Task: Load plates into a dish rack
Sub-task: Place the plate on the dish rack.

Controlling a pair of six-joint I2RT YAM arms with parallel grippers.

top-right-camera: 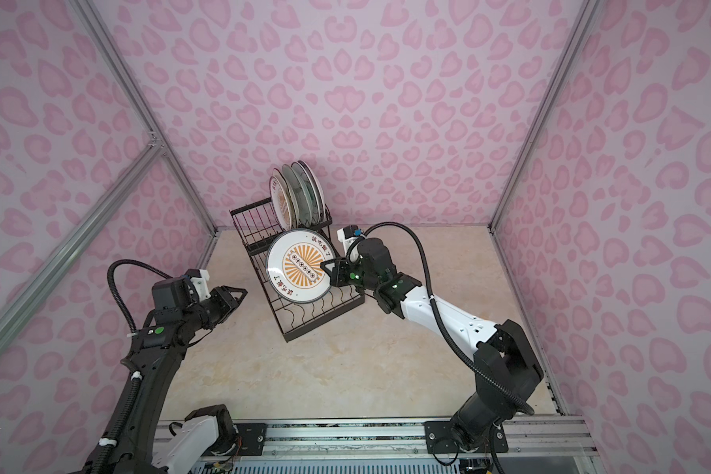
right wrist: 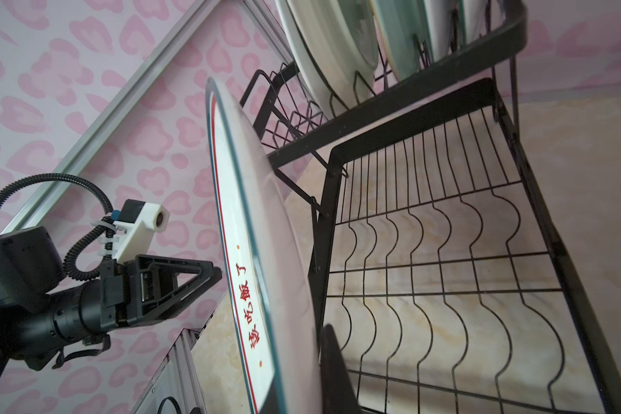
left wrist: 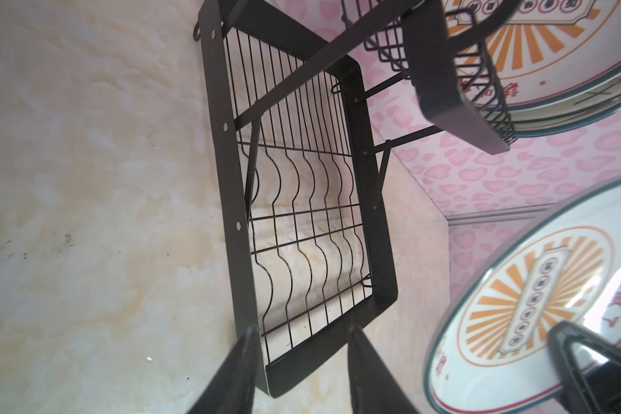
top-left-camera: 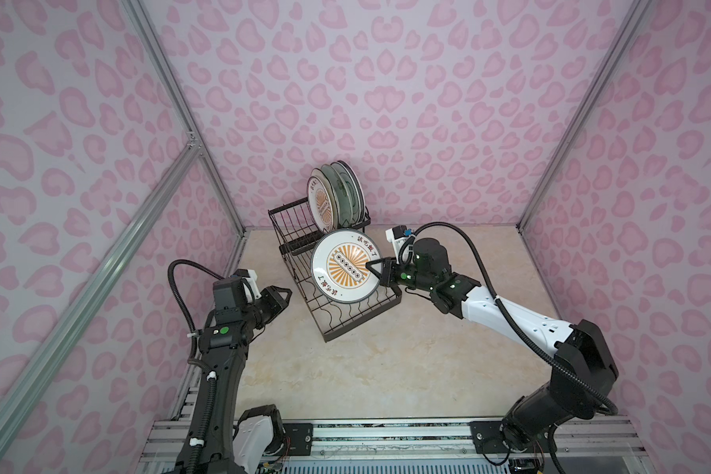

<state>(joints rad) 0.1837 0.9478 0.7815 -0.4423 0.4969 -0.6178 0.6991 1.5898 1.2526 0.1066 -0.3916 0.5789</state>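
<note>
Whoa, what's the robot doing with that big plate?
It's putting plates away in a black wire rack. The right tool is shut on the rim of a white plate with an orange sunburst, and holds it tilted over the rack's lower tray. A few other plates already stand on edge in the upper part. The left tool is open and empty, off to the side of the rack.
</note>
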